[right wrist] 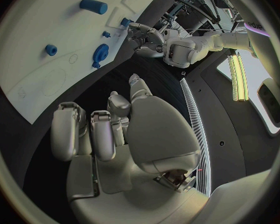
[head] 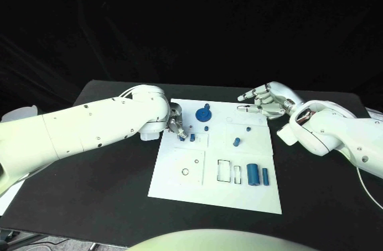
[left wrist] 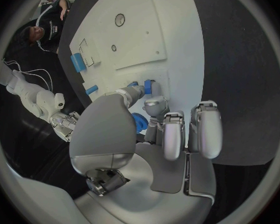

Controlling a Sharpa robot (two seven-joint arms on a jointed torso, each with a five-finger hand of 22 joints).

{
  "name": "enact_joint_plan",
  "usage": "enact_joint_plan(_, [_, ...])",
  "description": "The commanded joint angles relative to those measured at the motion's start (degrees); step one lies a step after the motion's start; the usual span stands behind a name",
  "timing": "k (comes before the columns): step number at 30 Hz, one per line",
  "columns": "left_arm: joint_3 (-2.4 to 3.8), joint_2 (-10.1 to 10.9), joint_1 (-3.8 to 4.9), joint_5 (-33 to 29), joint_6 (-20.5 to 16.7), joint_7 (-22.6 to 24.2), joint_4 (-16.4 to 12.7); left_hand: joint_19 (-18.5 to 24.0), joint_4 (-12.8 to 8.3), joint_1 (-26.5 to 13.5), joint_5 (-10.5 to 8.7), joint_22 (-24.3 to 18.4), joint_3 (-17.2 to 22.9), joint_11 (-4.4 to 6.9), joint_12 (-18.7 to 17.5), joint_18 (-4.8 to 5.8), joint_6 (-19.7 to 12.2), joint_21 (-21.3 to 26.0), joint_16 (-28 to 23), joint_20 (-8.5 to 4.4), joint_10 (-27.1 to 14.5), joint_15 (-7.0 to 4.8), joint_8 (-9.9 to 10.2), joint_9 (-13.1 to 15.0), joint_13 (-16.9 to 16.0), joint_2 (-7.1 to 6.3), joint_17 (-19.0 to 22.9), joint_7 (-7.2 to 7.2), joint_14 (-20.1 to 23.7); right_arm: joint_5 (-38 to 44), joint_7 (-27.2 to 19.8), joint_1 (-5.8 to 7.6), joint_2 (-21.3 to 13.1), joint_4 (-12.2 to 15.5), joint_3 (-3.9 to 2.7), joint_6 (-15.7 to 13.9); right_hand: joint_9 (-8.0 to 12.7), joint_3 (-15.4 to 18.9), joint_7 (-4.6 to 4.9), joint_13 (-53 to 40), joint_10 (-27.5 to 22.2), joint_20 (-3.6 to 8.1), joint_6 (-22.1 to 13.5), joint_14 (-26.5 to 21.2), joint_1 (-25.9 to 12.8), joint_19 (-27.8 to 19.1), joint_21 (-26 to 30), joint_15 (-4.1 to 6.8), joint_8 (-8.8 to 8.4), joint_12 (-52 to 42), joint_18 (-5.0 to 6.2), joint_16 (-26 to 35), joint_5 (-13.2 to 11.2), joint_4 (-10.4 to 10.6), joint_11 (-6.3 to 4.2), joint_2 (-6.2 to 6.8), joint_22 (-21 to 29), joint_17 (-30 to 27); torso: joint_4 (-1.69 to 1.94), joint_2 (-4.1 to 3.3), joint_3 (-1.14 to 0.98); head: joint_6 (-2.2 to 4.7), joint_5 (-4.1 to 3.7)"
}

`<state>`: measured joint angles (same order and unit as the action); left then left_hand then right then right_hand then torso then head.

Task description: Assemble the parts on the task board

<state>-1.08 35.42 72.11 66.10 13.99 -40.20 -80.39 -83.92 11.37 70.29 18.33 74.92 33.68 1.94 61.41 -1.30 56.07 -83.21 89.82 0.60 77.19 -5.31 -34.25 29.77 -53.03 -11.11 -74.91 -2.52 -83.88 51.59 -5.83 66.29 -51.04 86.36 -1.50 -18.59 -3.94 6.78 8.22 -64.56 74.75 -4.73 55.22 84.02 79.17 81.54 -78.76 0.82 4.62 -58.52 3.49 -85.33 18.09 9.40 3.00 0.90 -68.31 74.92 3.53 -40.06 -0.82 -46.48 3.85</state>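
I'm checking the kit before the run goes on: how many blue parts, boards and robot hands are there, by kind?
Blue gear: 1
Long blue cylinders: 2
Small blue pieces: 5 that I can make out
Task board: 1
Hands: 2, left hand and right hand
Total: 11

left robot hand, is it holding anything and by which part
It cannot be told for certain: the left robot hand has its fingertips at a small blue peg on the white task board, but the grip is hidden. The right robot hand holds nothing.
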Motion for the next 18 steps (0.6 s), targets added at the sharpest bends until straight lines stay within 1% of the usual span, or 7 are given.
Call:
enact_joint_plan(1, [-0.05,0.56,-0.12,0.43,-1.77,-1.74,-0.98,-5.25,-8.35,0.11,0.19,13.44,8.72,0.36,-0.33,0.07,0.15,-0.31,0.18,-0.04,0.24,-0.18,-0.3,0.36,0.01,0.34,-15.09,0.46,-6.12,0.33,-0.58,-0.04,0.02,0.03,0.0,0.78,0.01,0.4,0.01,0.07,-0.35,0.17,0.23,4.53,-0.56,-0.28,0.17,0.48,-0.27,-0.14,0.89,0.3,0.4,-0.02,0.1,-0.22,0.02,9.06,0.09,0.08,-0.01,-0.07,0.0])
enact_joint_plan(5, [0.07,1.77,-0.1,0.46,-3.56,-1.81,-2.55,-5.29,-8.52,0.06,0.2,13.52,8.97,0.4,-0.25,0.13,0.17,-0.63,0.18,-0.07,0.33,-0.22,-0.43,0.59,-0.08,0.18,-15.09,0.49,-6.12,0.33,-0.6,-0.04,0.03,-0.02,0.0,0.76,0.01,0.4,0.01,0.07,-0.35,0.17,0.23,4.53,-0.56,-0.28,0.17,0.48,-0.27,-0.14,0.89,0.3,0.4,-0.02,0.1,-0.22,0.02,9.06,0.21,0.15,-0.02,-0.1,0.01])
enact_joint_plan(7, [0.12,2.22,-0.09,0.64,-4.83,-1.81,-3.2,-5.3,-8.6,0.01,0.21,13.53,9.15,0.42,-0.23,0.14,0.18,-0.65,0.18,-0.09,0.38,-0.24,-0.51,0.74,-0.11,0.1,-15.09,0.51,-6.12,0.32,-0.62,-0.04,0.06,-0.05,0.0,0.76,0.01,0.4,0.01,0.07,-0.35,0.17,0.23,4.53,-0.56,-0.28,0.17,0.48,-0.27,-0.14,0.89,0.3,0.4,-0.02,0.1,-0.22,0.02,9.06,0.17,0.12,-0.02,-0.02,0.07])
enact_joint_plan(11, [0.17,2.95,-0.1,1.5,-7.88,-1.65,-4.46,-5.33,-8.69,-0.08,0.22,13.57,9.41,0.45,-0.12,0.17,0.19,-0.84,0.18,-0.13,0.49,-0.28,-0.62,0.95,-0.22,-0.01,-15.09,0.54,-6.12,0.29,-0.68,-0.04,0.14,-0.12,0.0,0.77,0.01,0.4,0.01,0.07,-0.35,0.17,0.23,4.53,-0.56,-0.28,0.17,0.48,-0.27,-0.14,0.89,0.3,0.4,-0.02,0.1,-0.22,0.02,9.06,0.05,0.04,0.06,0.09,0.16])
enact_joint_plan(14, [0.19,3.25,-0.12,2.31,-9.44,-1.45,-4.97,-5.36,-8.75,-0.13,0.22,13.62,9.57,0.47,-0.1,0.2,0.19,-1.01,0.18,-0.16,0.53,-0.3,-0.68,1.08,-0.24,-0.1,-15.09,0.56,-6.12,0.27,-0.72,-0.05,0.16,-0.14,0.0,0.78,0.01,0.4,0.01,0.07,-0.35,0.17,0.23,4.53,-0.56,-0.28,0.17,0.48,-0.27,-0.14,0.89,0.3,0.4,-0.02,0.1,-0.22,0.02,9.06,0.02,0.02,0.08,0.07,0.15])
enact_joint_plan(16, [0.19,3.37,-0.13,2.69,-10.17,-1.31,-5.13,-5.36,-8.75,-0.13,0.22,13.62,9.57,0.47,-0.1,0.2,0.19,-1.01,0.18,-0.16,0.53,-0.3,-0.68,1.08,-0.24,-0.1,-15.09,0.56,-6.12,0.26,-0.72,-0.05,0.16,-0.15,0.0,0.78,0.01,0.4,0.01,0.07,-0.35,0.17,0.23,4.53,-0.56,-0.28,0.17,0.48,-0.27,-0.14,0.89,0.3,0.4,-0.02,0.1,-0.22,0.02,9.06,0.09,0.03,0.01,0.06,0.16])
enact_joint_plan(18, [0.2,3.39,-0.14,2.89,-10.38,-1.24,-5.09,-5.36,-8.75,-0.13,0.22,13.62,9.57,0.47,-0.1,0.2,0.19,-1.01,0.18,-0.16,0.53,-0.3,-0.68,1.08,-0.24,-0.1,-15.09,0.56,-6.12,0.26,-0.72,-0.06,0.16,-0.14,0.0,0.79,0.01,0.4,0.01,0.07,-0.35,0.17,0.23,4.53,-0.56,-0.28,0.17,0.48,-0.27,-0.14,0.89,0.3,0.4,-0.02,0.1,-0.22,0.02,9.06,0.09,0.03,0.01,0.06,0.16])
